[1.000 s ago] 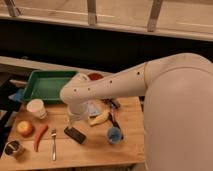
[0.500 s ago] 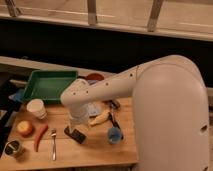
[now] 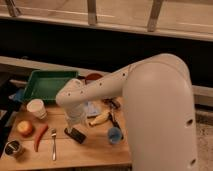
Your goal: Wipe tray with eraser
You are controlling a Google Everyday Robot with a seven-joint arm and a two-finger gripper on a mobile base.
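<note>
The green tray [image 3: 46,84] lies at the back left of the wooden table. The black eraser [image 3: 75,135] lies flat on the table in front of it, near the middle. My gripper [image 3: 75,124] hangs from the white arm's wrist straight above the eraser, some way above its top, and stands open. The eraser still rests on the wood. The bulky white arm fills the right side and hides the table's right end.
A white cup [image 3: 36,107], an apple [image 3: 25,128], a red chili [image 3: 39,136], a fork [image 3: 54,143] and a metal cup [image 3: 14,148] lie left of the eraser. A banana [image 3: 100,118], a blue cup [image 3: 115,135], a pale blue cloth [image 3: 93,107] and a red bowl [image 3: 93,77] are to its right.
The arm's big upper link has swung left, covering less of the right side. The wrist has settled over the eraser.
</note>
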